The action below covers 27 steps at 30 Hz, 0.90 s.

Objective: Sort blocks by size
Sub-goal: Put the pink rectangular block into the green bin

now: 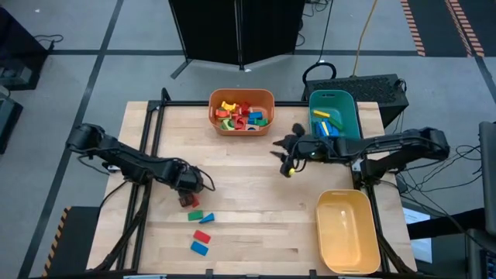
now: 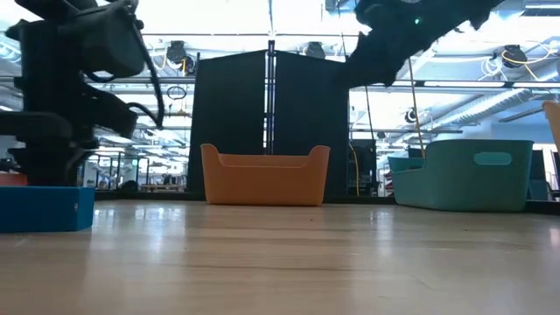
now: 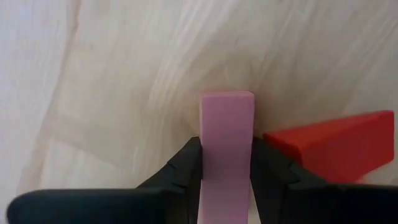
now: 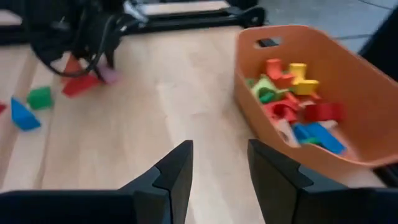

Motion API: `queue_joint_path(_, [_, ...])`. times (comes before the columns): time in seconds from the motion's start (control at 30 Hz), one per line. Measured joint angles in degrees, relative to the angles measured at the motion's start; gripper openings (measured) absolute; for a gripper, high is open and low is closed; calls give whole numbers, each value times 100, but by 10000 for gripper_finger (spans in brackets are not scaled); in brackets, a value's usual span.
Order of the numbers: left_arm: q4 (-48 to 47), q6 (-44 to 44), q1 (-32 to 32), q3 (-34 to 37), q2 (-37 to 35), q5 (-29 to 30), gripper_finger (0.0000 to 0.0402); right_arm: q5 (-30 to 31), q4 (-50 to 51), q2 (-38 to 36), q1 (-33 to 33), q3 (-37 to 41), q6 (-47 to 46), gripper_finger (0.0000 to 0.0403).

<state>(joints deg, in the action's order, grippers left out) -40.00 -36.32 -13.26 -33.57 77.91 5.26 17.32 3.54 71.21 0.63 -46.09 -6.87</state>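
Observation:
My left gripper (image 1: 188, 186) points down at the table's near left, shut on a pink block (image 3: 227, 143). A red block (image 3: 333, 146) lies right beside it. More blocks lie nearer the front edge: green (image 1: 194, 215), blue (image 1: 206, 218), red (image 1: 202, 236) and blue (image 1: 200, 248). My right gripper (image 1: 288, 159) hangs open above the table's middle, between the orange bin (image 1: 242, 111) and the teal bin (image 1: 333, 116), with nothing between its fingers (image 4: 180, 171). Both bins hold several blocks. My left gripper pinches the pink block's two long sides (image 3: 205, 158) between its two fingers (image 3: 186, 168), coming from above and pointing down. The block runs out past the fingertips along their line. Its far end (image 3: 227, 96) is down at the tabletop; whether it is lifted, I cannot tell.
A yellow bin (image 1: 347, 231) stands at the near right corner. The orange bin is at the far middle and the teal bin at the far right. Bare wood lies between the two arms.

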Motion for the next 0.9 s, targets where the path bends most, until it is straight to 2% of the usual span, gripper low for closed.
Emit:
queue_joint_path(0.07, [37,283,91,-94,16,55,99,-156,-204,285,-57,4,196,141])
queue_joint_path(0.13, [365,548,225,-195,28,359,98,-329,-578,608,-128,5,429,141])
queue_joint_path(0.2, [705,823,354,-254,5,375,97,-514,-922,921,-223,5,724,141])
queue_joint_path(0.33, [1775,1506,731,-278,14,-384,96,-858,-1741,1548,-469,12,1434,141])
queue_joint_path(0.53, [3226,2083,1307,-286,7,-1715,96,-853,-2440,1994,-759,7,2609,141])
queue_joint_path(0.73, [3761,2168,1773,-288,7,-2599,96,-874,-2881,2251,-914,7,3927,141])
queue_joint_path(0.9, [4092,2087,1930,-290,294,-3145,96,-955,-3339,2585,-976,-27,4476,141])
